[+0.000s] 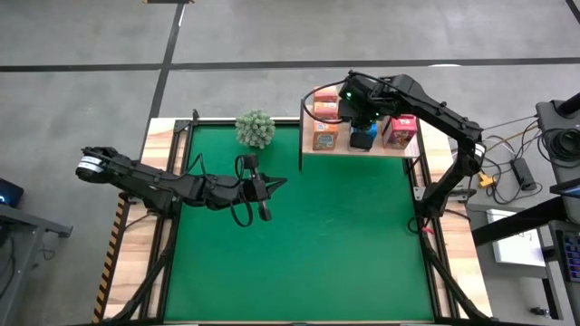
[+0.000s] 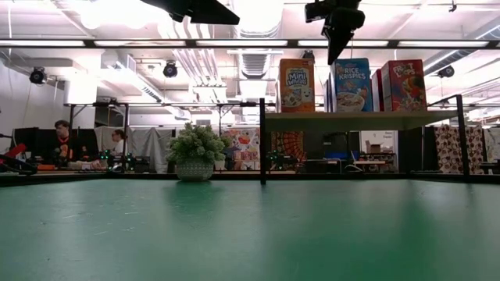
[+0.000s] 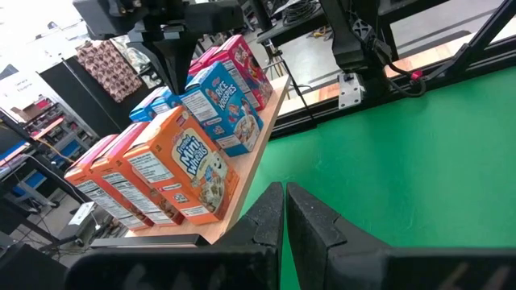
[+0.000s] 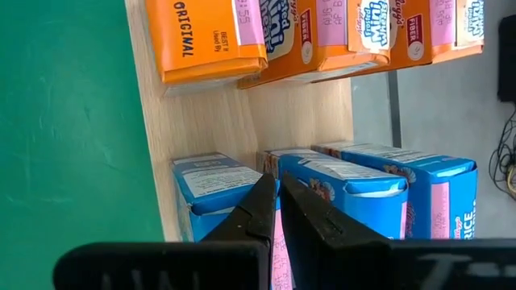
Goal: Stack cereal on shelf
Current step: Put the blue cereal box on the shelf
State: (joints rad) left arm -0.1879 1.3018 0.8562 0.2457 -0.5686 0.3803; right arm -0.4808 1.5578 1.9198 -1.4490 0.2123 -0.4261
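The shelf [image 2: 359, 121] is a light wooden board on thin black posts at the table's far right. Cereal boxes stand upright on it in rows: orange [image 2: 297, 84], blue [image 2: 351, 84] and red-pink [image 2: 402, 84]. My right gripper [image 4: 274, 211] is shut and points steeply down over the blue boxes [image 4: 355, 189], its tips at their top edges. In the low view its fingers [image 2: 334, 47] end just level with the blue boxes' tops. My left gripper [image 3: 285, 217] is shut, holds nothing and hovers above the green mat near the table's middle [image 1: 267, 190], facing the shelf. My right gripper's shut fingertips [image 4: 262, 205] stand over the top edges of the front two blue boxes [image 4: 242, 173], coming from above. I cannot tell whether they touch the boxes. The boxes stand upright on the shelf board.
A round green fuzzy plant [image 1: 256, 128] in a pot stands at the mat's far edge, left of the shelf. The green mat [image 1: 299, 244] covers the table. Black posts [image 2: 262, 140] hold the shelf up. People sit in the room beyond the table [image 2: 62, 140].
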